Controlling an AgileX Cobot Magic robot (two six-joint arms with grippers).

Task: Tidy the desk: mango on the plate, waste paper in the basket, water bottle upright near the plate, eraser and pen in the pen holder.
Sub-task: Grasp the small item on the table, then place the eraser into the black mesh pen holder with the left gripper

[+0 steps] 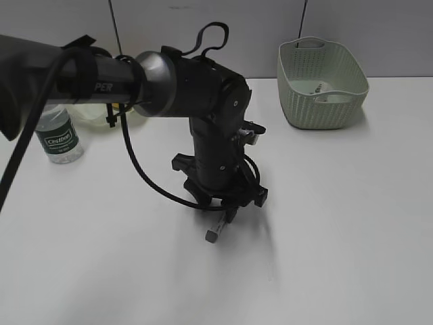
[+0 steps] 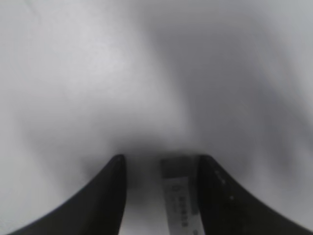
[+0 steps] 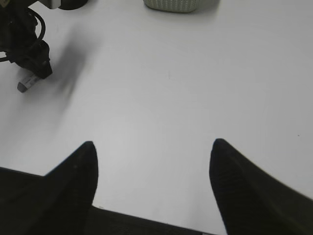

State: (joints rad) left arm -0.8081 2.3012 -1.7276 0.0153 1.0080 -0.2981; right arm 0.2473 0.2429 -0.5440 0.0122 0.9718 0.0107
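blurred eraser (image 2: 178,196) between left pincer (image 2: 161,164) fingers, plate mostly hidden

A pale grey partition wall (image 1: 379,20) is standing across the back of the scene in the exterior view, filling the top strip of the picture from one side to the other. Two thin dark vertical seams are dividing it into plain panels: a left seam (image 1: 112,17) is running down behind the dark equipment in the foreground, and a right seam (image 1: 304,13) is leaning slightly as it drops toward the back edge of the flat surface below. The panels are showing no marks, signs or fixtures, and their surface is looking matt and evenly lit. Neither wrist view is showing anything outside the task.
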